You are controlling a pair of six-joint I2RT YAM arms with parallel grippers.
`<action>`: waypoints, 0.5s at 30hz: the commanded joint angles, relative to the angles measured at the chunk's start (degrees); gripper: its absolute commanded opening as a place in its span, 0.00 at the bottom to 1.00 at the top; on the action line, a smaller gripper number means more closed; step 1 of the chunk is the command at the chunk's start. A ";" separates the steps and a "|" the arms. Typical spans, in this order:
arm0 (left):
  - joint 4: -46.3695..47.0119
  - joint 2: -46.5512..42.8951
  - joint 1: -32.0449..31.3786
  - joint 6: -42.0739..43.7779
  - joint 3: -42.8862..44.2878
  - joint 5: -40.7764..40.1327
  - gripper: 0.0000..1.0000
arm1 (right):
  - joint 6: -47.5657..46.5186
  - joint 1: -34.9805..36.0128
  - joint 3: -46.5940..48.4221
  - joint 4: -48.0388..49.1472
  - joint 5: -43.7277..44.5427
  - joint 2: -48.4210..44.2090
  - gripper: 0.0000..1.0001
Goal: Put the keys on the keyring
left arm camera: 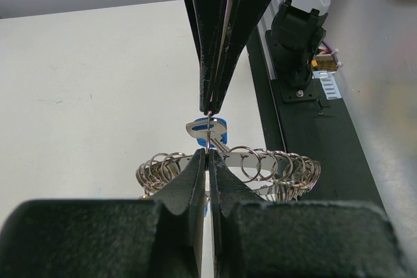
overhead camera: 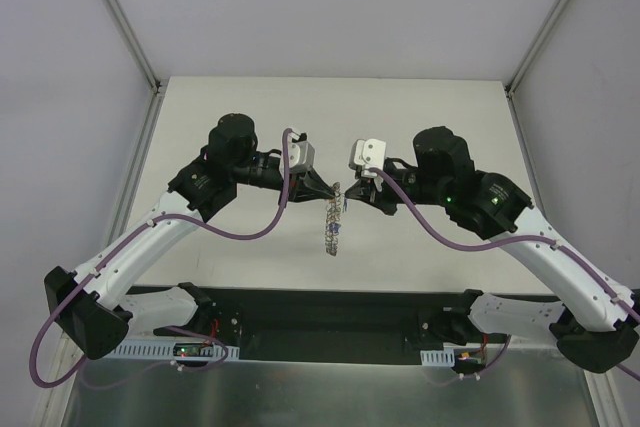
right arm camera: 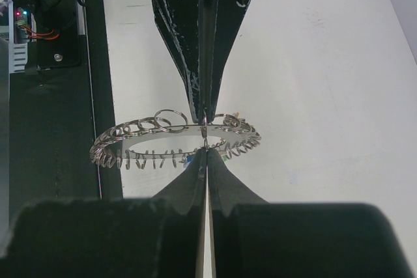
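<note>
The keyring [overhead camera: 332, 227] is a flat grey ring fringed with many small split rings, held up above the table between both grippers. My left gripper [overhead camera: 336, 190] is shut on its rim; in the left wrist view my left gripper [left arm camera: 207, 153] pinches the keyring [left arm camera: 267, 163] edge. My right gripper [overhead camera: 349, 195] faces it tip to tip and is shut on a thin split ring that carries a blue-headed key [left arm camera: 210, 128]. In the right wrist view my right gripper [right arm camera: 206, 150] sits at the near rim of the keyring [right arm camera: 130, 139]. Other keys are barely visible.
The white table [overhead camera: 330, 117] is enclosed by pale walls at the left, right and back. A black base strip [overhead camera: 320, 307] with both arm mounts runs along the near edge. The right arm's base [left arm camera: 296, 43] shows behind the ring.
</note>
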 commanded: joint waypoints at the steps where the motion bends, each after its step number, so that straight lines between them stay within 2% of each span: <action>1: 4.72 -1.14 -0.54 0.41 2.22 0.14 0.00 | 0.72 0.21 0.08 0.86 -0.20 -1.66 0.01; 15: 4.81 -1.14 -0.54 0.41 2.13 1.64 0.00 | 0.72 0.29 0.00 1.65 2.26 -1.66 0.01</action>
